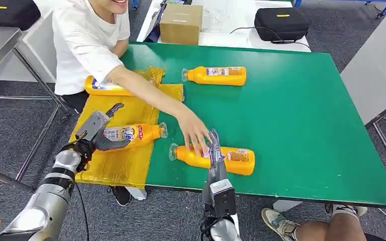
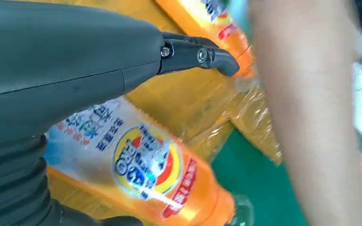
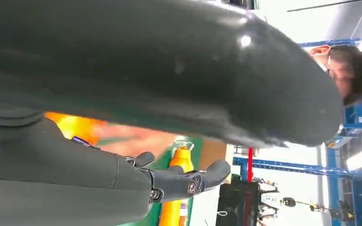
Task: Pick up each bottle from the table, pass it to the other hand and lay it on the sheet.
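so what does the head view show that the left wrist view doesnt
Head view alone: the right hand at a bottle on the green table, a person's hand on that bottle, a far bottle, a cardboard box. Left wrist view alone: the label of the bottle by the left hand up close. Both: the left hand open over that bottle on the yellow sheet, and the person's arm.
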`<state>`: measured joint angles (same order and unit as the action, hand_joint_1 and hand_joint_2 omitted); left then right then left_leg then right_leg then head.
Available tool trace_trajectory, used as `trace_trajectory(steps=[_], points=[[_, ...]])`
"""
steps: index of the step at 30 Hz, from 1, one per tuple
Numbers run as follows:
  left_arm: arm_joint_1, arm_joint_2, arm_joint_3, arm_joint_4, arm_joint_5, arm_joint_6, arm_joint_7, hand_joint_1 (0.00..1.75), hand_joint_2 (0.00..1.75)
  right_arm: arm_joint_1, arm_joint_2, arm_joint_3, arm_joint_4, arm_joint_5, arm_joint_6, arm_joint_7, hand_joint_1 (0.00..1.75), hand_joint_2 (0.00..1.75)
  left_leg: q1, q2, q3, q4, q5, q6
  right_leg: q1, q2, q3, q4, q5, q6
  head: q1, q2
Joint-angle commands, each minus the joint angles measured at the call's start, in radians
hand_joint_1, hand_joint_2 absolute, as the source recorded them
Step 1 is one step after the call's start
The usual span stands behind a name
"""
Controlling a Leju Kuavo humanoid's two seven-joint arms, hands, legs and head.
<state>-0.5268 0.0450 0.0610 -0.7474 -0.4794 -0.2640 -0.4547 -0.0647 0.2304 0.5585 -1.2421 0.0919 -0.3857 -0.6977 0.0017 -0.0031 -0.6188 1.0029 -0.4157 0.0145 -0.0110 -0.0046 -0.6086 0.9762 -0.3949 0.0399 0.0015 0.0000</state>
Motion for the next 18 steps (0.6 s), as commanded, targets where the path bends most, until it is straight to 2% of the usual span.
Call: trace_trajectory(steps=[1, 12, 14, 16, 17, 18], points=[[0.026, -0.017, 0.026, -0.112, 0.067, -0.022, 0.0, 0.0, 1.75, -0.006, -0.014, 0.013, 0.026, 0.007, -0.006, 0.0, 0.0, 0.0, 0.001, 0.0, 0.004, 0.0, -0.002, -0.001, 0.001, 0.0, 0.004, -0.001, -0.002, -0.001, 0.0, 0.0], [0.026, -0.017, 0.026, -0.112, 0.067, -0.022, 0.0, 0.0, 1.75, -0.006, -0.014, 0.013, 0.026, 0.007, -0.006, 0.0, 0.0, 0.0, 0.0, 0.0, 0.003, 0.0, -0.001, -0.001, 0.001, 0.0, 0.003, 0.0, -0.001, -0.001, 0.0, 0.0], [0.05, -0.022, 0.024, -0.179, 0.146, -0.022, 0.003, 0.0, 1.75, -0.017, -0.041, 0.054, 0.027, 0.081, -0.103, 0.0, 0.0, 0.0, 0.001, 0.0, 0.004, 0.0, -0.002, -0.001, 0.001, 0.0, 0.004, 0.0, -0.002, -0.001, 0.0, 0.0], [0.079, -0.057, 0.045, -0.282, 0.266, -0.021, 0.009, 0.0, 1.75, -0.07, -0.105, 0.152, 0.089, 0.226, -0.293, 0.0, 0.0, 0.0, 0.001, -0.001, 0.002, 0.0, -0.001, -0.001, 0.001, 0.0, 0.002, -0.001, -0.001, -0.001, 0.0, 0.0], [0.112, -0.071, 0.044, -0.359, 0.308, 0.001, 0.01, 0.0, 1.75, -0.079, -0.116, 0.133, 0.116, 0.32, -0.312, 0.0, 0.0, 1.75, 0.001, 0.0, 0.004, 0.0, -0.002, -0.001, 0.001, 0.0, 0.004, -0.001, -0.002, -0.001, 0.0, 0.0], [0.166, -0.084, 0.037, -0.463, 0.369, 0.017, 0.027, 0.0, 1.75, -0.056, -0.111, 0.046, 0.1, 0.465, -0.312, 0.0, 0.0, 1.75, 0.001, 0.0, 0.003, 0.0, -0.002, 0.0, 0.001, 0.001, 0.004, -0.002, -0.001, 0.0, 0.0, 0.0]])
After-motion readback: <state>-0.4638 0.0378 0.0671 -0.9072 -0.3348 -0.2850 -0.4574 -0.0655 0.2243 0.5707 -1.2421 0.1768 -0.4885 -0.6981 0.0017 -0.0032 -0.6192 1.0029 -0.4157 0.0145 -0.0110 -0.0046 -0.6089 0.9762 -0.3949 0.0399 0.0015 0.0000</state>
